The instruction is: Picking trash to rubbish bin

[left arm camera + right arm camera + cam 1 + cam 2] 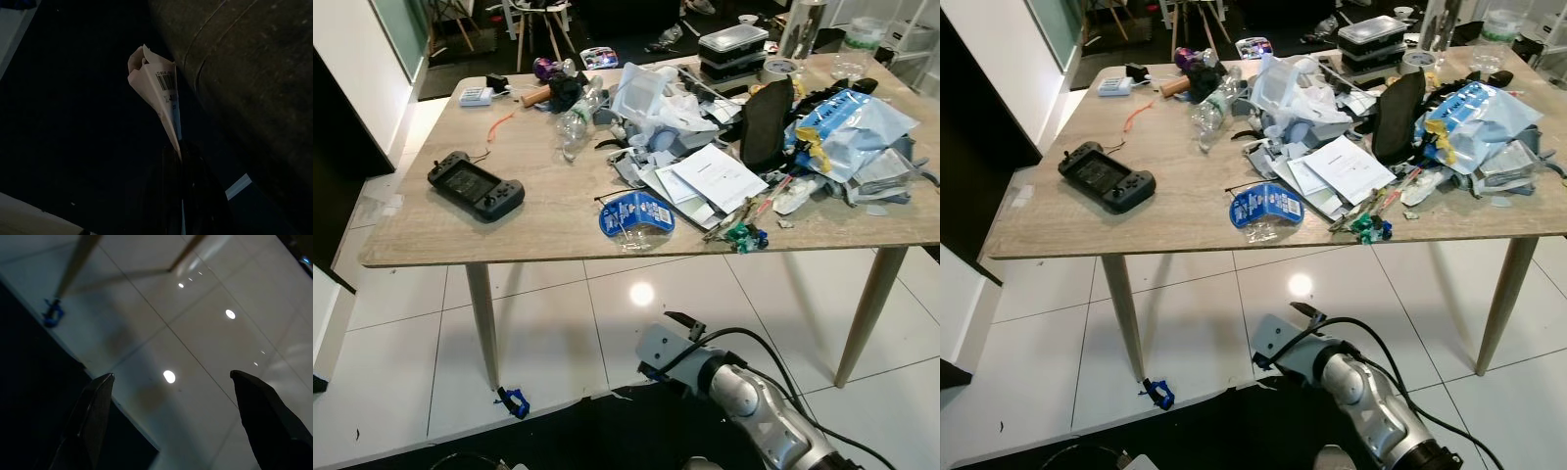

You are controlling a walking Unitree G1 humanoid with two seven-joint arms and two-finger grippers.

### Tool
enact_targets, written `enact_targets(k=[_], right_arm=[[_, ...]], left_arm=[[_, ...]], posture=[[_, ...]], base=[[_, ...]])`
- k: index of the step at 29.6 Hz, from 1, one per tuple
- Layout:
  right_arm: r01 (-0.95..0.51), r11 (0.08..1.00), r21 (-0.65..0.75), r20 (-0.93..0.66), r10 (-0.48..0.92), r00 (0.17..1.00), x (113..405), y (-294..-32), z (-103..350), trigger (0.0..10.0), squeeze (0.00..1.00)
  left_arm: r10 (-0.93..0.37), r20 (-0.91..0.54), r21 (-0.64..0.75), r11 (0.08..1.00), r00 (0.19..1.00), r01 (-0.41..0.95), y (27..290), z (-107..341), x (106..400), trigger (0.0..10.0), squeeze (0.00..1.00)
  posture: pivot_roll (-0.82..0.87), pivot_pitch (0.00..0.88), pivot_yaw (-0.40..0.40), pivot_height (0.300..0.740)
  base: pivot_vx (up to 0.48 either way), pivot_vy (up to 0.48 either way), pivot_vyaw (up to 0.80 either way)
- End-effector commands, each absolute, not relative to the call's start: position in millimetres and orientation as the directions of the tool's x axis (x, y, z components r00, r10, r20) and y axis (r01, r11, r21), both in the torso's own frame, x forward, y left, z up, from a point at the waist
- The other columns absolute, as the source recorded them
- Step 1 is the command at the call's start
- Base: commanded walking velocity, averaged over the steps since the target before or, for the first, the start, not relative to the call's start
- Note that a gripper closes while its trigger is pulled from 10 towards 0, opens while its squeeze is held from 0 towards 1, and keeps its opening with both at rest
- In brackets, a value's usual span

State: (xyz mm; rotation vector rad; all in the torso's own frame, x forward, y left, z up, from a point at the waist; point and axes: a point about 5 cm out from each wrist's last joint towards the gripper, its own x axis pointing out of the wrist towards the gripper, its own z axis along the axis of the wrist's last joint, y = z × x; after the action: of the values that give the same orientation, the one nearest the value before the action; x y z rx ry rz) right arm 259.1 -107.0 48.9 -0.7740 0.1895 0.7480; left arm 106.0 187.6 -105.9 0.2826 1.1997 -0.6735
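Paper scrap (159, 90) between left jaws.

Cluttered bench ahead, robot's arm low before it

On the bench (431, 230), a handheld game console (475, 186) lies to the left, a crushed plastic bottle (574, 122) behind it toward the middle, and a flattened snack packet (636, 214) near the front edge. Right of the packet sits a stack of paper sheets (715, 176), with a heap of bags (847, 132) at the far right. A small clip (513, 399) lies on the floor tiles (401, 362) beside the front left leg (482, 323).
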Motion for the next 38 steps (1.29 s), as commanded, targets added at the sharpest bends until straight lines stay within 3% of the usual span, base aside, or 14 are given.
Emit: enact_targets(k=[1,8,12,16,38], right_arm=[[-0.703,0.462,-0.541,-0.426,0.570,0.702,257,-104,44,10.0,0.00],[-0.676,0.364,-0.641,-0.400,0.593,0.699,254,-90,49,10.0,0.00],[-0.673,0.380,-0.635,-0.390,0.594,0.703,258,-93,55,10.0,0.00],[-0.680,0.269,-0.682,-0.406,0.634,0.658,258,-86,60,10.0,0.00],[-0.708,0.335,-0.622,-0.392,0.649,0.652,257,-86,56,10.0,0.00]], left_arm=[[-0.366,-0.916,-0.188,0.756,0.166,0.627,180,-108,98,10.0,0.00],[-0.373,-0.914,-0.194,0.747,0.159,0.636,180,-108,98,10.0,0.00],[-0.371,-0.914,-0.190,0.748,0.163,0.636,180,-107,100,10.0,0.00],[-0.369,-0.916,-0.190,0.744,0.156,0.640,180,-108,100,10.0,0.00],[-0.368,-0.916,-0.188,0.750,0.163,0.634,182,-108,99,10.0,0.00]], posture=[[-0.12,0.132,0.074,0.740],[-0.12,0.141,0.083,0.740],[-0.12,0.144,0.084,0.740],[-0.11,0.147,0.088,0.740],[-0.10,0.149,0.081,0.740]], base=[[0.000,0.000,0.00],[0.000,0.000,0.00],[0.000,0.000,0.00],[0.000,0.000,0.00],[0.000,0.000,0.00]])
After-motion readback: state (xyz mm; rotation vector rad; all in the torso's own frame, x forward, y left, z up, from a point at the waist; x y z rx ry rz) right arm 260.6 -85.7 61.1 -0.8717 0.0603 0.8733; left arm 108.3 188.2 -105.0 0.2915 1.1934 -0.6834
